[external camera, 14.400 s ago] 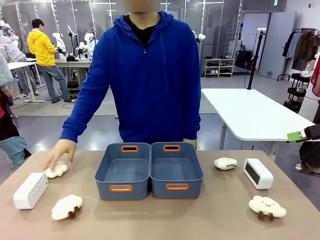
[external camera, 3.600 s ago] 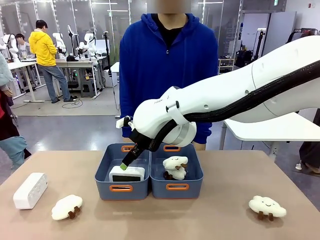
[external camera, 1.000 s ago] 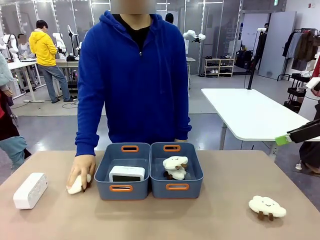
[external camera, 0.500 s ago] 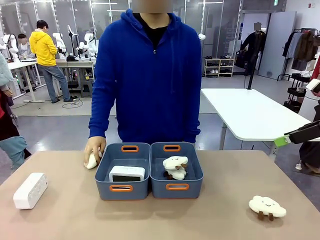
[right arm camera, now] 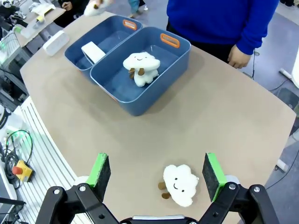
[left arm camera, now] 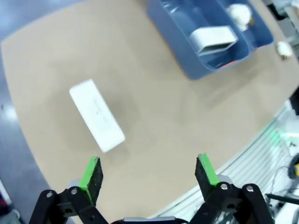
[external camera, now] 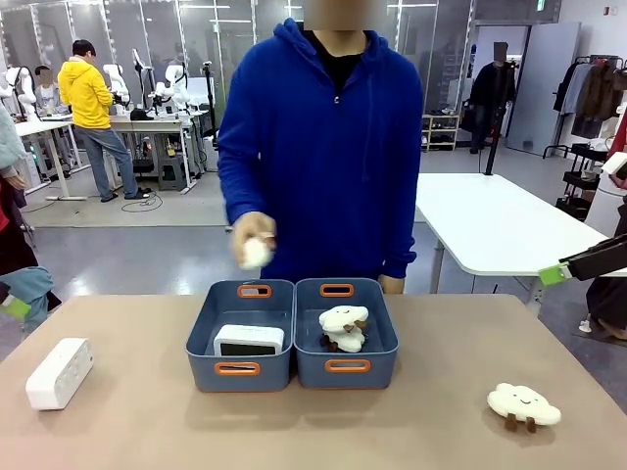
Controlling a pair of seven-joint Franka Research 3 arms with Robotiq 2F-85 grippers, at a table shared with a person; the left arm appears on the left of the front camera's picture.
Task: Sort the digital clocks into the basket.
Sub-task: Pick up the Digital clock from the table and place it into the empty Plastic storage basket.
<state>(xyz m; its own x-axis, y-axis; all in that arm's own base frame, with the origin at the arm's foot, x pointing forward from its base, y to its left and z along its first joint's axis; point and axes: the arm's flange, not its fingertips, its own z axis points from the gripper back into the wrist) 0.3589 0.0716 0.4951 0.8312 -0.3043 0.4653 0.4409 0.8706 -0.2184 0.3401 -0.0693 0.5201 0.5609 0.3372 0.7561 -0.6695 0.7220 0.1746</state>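
So, your left hand (left arm camera: 148, 170) hangs over the counter (left arm camera: 154, 121) with its jaws spread wide and nothing between them. Just ahead of it lies a white digital clock (left arm camera: 97, 115), flat on the bare counter near the left end and well apart from the tubs. That's the one left to do.

Further out, the left basket (external camera: 201, 345) already has the other digital clock (external camera: 249, 340) lying in it, dark display facing the robot's side. So I'd call it half done: one clock in, one out.

Your right hand (right arm camera: 155, 170) is spread open too and empty, up above the right end of the counter with a cloud plush (right arm camera: 180, 184) sitting right under it. That plush isn't your job here, so I'd leave it be.

The right basket (external camera: 348, 373) holds two more cloud plushes (external camera: 343, 328). The person's hand (external camera: 251, 235) is raised over the back of the baskets holding a small white plush (external camera: 257, 254). I can't tell where it's headed.

My guess is the left hand is best placed for the last clock, since it's practically lined up over it.
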